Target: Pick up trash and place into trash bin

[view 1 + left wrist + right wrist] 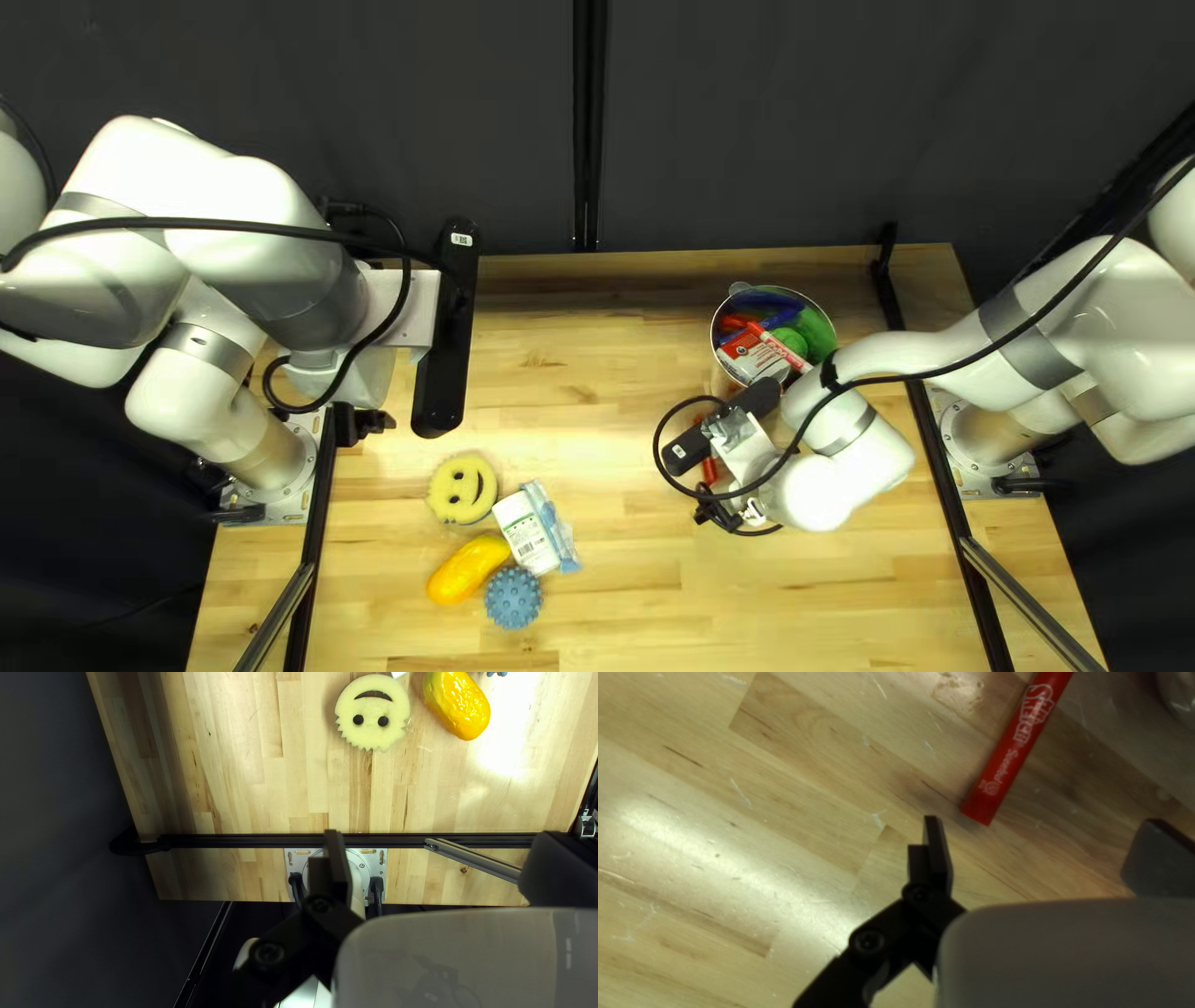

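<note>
A round container (716,351) holding markers, a green ball and a red-and-white packet stands toward the far edge, right of centre in the top left view. My right gripper (720,508) is low over the table on its near side. A red marker (708,469) lies there; in the right wrist view the marker (1016,750) lies ahead of my open right gripper (1036,849), untouched. My left gripper (374,423) hangs over the table's left side; in its wrist view the gripper (439,858) is open and empty. A white labelled packet (525,533) lies against a blue-and-clear wrapper (560,538).
A yellow smiley sponge (461,488), an orange-yellow oblong object (468,570) and a blue spiky ball (513,597) lie around the white packet. Black rails run along both sides of the table, the left one (249,840) beside my left arm's base.
</note>
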`<state>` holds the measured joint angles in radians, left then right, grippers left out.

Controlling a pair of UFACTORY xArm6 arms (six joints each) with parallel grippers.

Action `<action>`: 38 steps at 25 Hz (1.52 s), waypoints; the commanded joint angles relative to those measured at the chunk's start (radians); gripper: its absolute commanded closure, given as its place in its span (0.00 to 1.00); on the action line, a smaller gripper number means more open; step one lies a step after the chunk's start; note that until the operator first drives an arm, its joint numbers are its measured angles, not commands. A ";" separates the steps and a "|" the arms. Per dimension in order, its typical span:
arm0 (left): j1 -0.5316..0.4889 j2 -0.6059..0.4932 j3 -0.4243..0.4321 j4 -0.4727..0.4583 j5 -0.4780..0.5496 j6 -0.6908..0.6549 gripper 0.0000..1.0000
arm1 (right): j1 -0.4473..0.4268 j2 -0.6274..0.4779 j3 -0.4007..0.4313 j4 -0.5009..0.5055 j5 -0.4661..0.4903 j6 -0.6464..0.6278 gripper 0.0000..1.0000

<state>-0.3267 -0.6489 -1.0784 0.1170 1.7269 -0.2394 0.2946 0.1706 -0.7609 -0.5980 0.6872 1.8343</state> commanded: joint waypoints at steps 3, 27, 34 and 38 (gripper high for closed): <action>0.000 0.000 0.000 0.000 0.000 0.000 0.00 | -0.024 0.046 -0.020 -0.034 -0.031 0.059 0.00; 0.000 0.000 0.000 0.000 0.000 0.000 0.00 | 0.029 0.069 -0.163 0.033 0.103 -0.007 0.00; 0.000 0.000 0.000 0.000 0.000 0.000 0.00 | 0.065 0.210 -0.379 0.070 0.208 -0.138 0.00; 0.000 0.000 0.000 0.000 0.000 0.000 0.00 | 0.078 0.179 -0.352 0.064 0.221 -0.160 0.00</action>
<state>-0.3267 -0.6489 -1.0784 0.1170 1.7269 -0.2394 0.3645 0.3686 -1.1297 -0.5299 0.9001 1.6863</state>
